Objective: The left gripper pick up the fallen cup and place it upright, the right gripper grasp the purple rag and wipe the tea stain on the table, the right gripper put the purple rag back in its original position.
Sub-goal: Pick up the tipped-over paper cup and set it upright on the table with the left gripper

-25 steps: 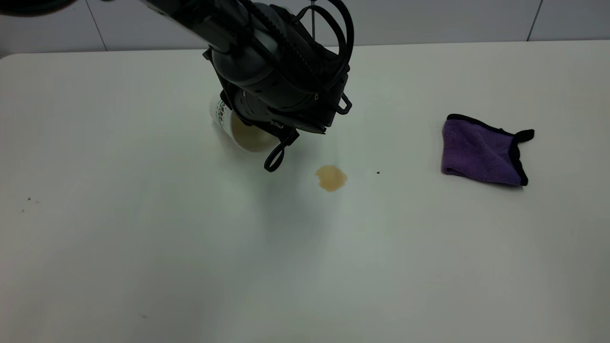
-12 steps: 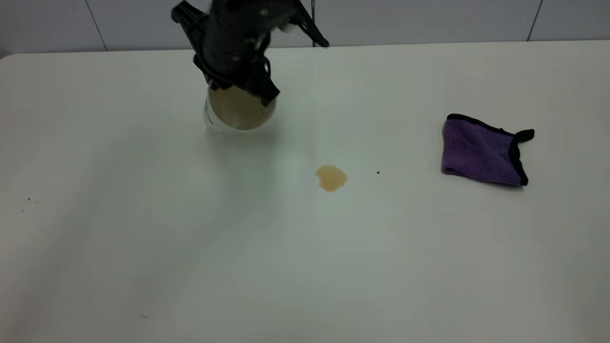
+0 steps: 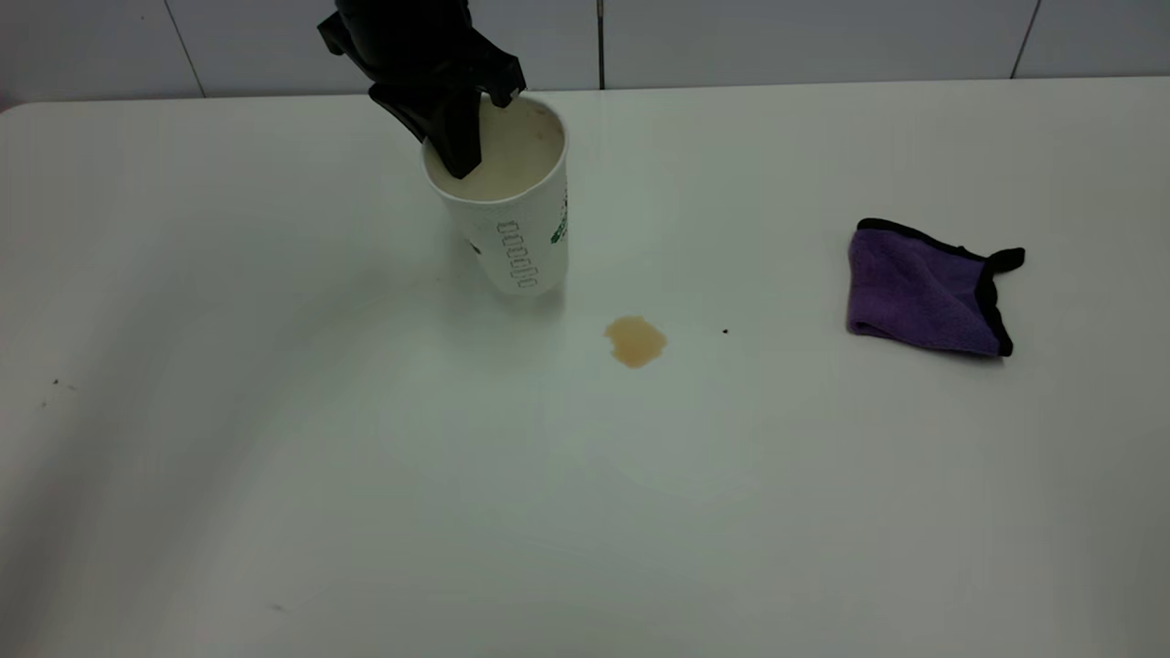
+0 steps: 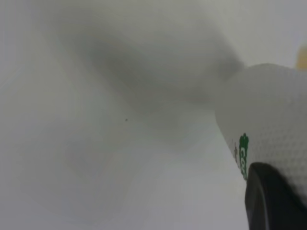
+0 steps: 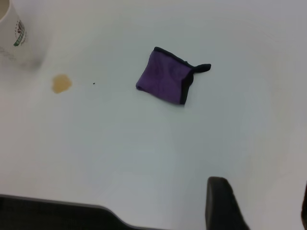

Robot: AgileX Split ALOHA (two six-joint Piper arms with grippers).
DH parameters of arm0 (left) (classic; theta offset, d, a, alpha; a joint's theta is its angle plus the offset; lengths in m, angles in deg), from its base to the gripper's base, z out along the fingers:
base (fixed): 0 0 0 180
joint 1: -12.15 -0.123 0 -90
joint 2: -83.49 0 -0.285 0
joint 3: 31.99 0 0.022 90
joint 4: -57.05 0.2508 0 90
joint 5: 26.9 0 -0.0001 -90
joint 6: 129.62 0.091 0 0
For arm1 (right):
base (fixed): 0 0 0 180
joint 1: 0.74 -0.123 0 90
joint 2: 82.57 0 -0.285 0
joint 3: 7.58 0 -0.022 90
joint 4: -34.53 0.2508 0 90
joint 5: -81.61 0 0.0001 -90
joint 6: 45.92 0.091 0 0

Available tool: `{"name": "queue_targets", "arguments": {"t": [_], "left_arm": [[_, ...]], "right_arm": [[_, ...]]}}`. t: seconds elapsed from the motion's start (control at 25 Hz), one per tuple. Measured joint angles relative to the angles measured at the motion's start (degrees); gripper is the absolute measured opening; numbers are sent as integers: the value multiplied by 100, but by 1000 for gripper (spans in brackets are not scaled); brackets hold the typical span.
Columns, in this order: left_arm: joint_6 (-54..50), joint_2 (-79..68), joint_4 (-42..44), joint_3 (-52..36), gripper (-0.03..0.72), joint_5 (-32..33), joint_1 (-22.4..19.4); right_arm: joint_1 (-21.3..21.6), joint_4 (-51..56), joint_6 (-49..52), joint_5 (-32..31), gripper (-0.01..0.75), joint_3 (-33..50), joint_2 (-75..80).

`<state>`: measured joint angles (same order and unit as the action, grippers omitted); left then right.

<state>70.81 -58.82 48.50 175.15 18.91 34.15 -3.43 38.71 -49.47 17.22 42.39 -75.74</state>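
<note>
The white paper cup (image 3: 512,215) with green print is held slightly tilted just above the table, its mouth facing up, just behind and left of the tan tea stain (image 3: 635,341). My left gripper (image 3: 457,128) comes down from the back and is shut on the cup's rim, one finger inside and one outside. In the left wrist view the cup wall (image 4: 268,120) fills the side, with a black finger (image 4: 271,201) against it. The purple rag (image 3: 923,288) with black trim lies folded at the right. My right gripper (image 5: 264,211) hovers open, apart from the rag (image 5: 168,81).
A small dark speck (image 3: 725,331) lies between the stain and the rag. The white table's back edge (image 3: 823,84) meets a tiled wall. Faint specks (image 3: 55,384) mark the far left. The right wrist view also shows the cup (image 5: 13,36) and the stain (image 5: 61,84).
The cup has turned from lying with its mouth toward the camera to being held nearly upright. The left arm swung back toward the wall with the cup's rim in its grip.
</note>
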Motion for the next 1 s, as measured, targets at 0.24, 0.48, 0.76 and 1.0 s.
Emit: {"name": "queue_targets", "arguments": {"t": [0.24,0.48,0.76,1.0], "left_arm": [[-198,-312,428,120,-26,38,-23],[-315,-642,575,393,-21,127,-23],[-315,-727,569,523,0,164,-29],[-315,-733,569,591,157,168,-29]], "right_arm": [[0,0,0,0,428,0,0],[0,0,0,0,428,0,0],[0,0,0,0,428,12,0],[0,0,0,0,428,17,0]]}}
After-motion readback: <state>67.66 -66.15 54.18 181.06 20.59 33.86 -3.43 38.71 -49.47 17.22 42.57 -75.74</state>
